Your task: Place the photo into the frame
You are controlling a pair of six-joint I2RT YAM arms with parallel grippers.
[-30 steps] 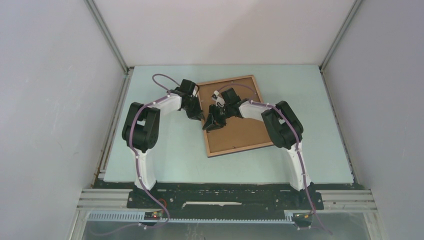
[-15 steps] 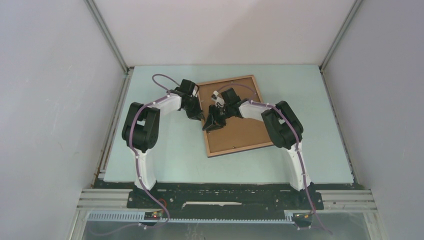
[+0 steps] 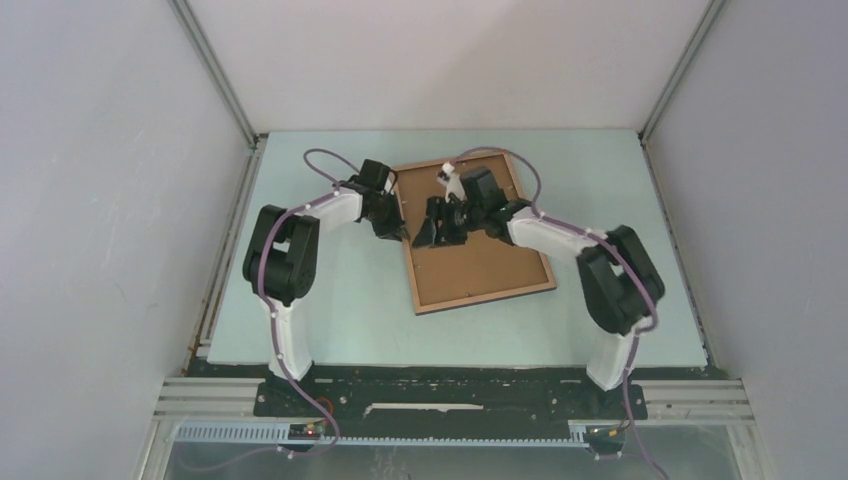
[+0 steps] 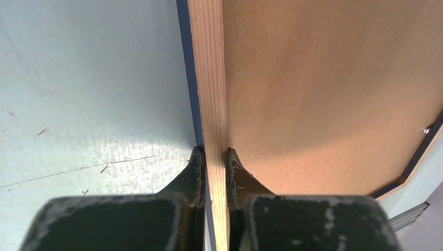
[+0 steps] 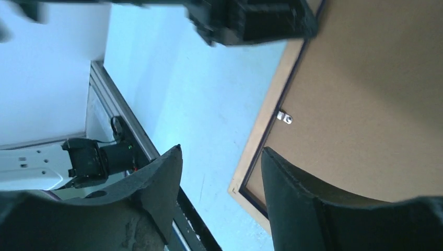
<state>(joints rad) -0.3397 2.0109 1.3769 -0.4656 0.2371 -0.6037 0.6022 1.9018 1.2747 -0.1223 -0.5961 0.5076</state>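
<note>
1. From above: the frame (image 3: 485, 297) lies flat on the counter (image 3: 340, 300) with its backing board (image 3: 480, 265) up. Its long axis runs away from my bases. Open counter lies left of my left gripper (image 3: 392, 228). My right gripper (image 3: 437, 232) is just right of it.
2. Left wrist: my left gripper (image 4: 213, 157) is clenched on the frame's (image 4: 211, 78) wood edge, which runs straight ahead.
3. Right wrist: my right gripper (image 5: 220, 151) is spread wide and grasps nothing. The frame's (image 5: 261, 125) edge and a metal clip (image 5: 282, 116) lie beyond it.

The frame (image 3: 480, 270) lies on the table (image 3: 330, 300), the left hand (image 3: 398, 236) astride its left edge.
</note>
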